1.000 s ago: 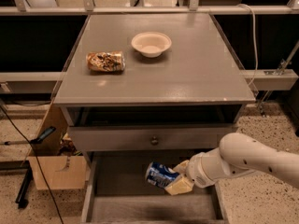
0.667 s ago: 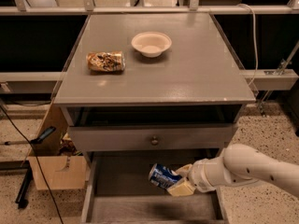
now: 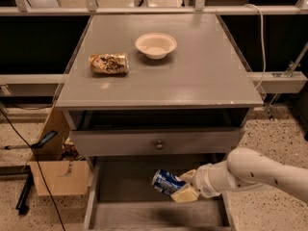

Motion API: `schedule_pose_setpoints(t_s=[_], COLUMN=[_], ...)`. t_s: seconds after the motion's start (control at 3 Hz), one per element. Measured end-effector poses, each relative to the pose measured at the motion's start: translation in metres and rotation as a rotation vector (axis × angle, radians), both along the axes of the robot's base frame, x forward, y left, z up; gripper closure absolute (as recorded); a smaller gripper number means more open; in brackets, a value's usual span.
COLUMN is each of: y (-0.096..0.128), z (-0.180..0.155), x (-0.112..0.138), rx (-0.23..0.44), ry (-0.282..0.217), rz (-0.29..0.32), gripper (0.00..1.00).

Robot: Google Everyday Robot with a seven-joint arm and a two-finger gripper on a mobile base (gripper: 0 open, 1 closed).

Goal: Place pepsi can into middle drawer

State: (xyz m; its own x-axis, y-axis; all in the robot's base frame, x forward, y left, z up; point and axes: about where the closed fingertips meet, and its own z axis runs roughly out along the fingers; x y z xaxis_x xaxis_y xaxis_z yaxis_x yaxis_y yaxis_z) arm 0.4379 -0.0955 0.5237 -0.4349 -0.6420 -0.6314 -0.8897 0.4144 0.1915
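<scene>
Seen from in front and above: grey cabinet [image 3: 207, 76] with the middle drawer [image 3: 120, 184] pulled open below a shut drawer front [image 3: 115, 143] with a round knob. Reaching in from the right, a white arm ending in the gripper [image 3: 182, 186], tan fingers clamped around the blue pepsi can [image 3: 166, 182]. Can tilted, held inside the drawer's walls just over the bare floor; hard to tell whether touching. Judged nearly done: lowering, letting go and withdrawing left. On top, a tan patterned can [image 3: 109, 63] beside a white bowl [image 3: 156, 45].
</scene>
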Motion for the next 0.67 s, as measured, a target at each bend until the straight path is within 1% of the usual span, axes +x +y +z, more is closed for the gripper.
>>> schedule_pose_setpoints(t_s=[0.67], y=[0.009], z=[-0.053], x=[0.018], rx=[-0.012], ry=[0.07], rz=[0.017], gripper=[1.0])
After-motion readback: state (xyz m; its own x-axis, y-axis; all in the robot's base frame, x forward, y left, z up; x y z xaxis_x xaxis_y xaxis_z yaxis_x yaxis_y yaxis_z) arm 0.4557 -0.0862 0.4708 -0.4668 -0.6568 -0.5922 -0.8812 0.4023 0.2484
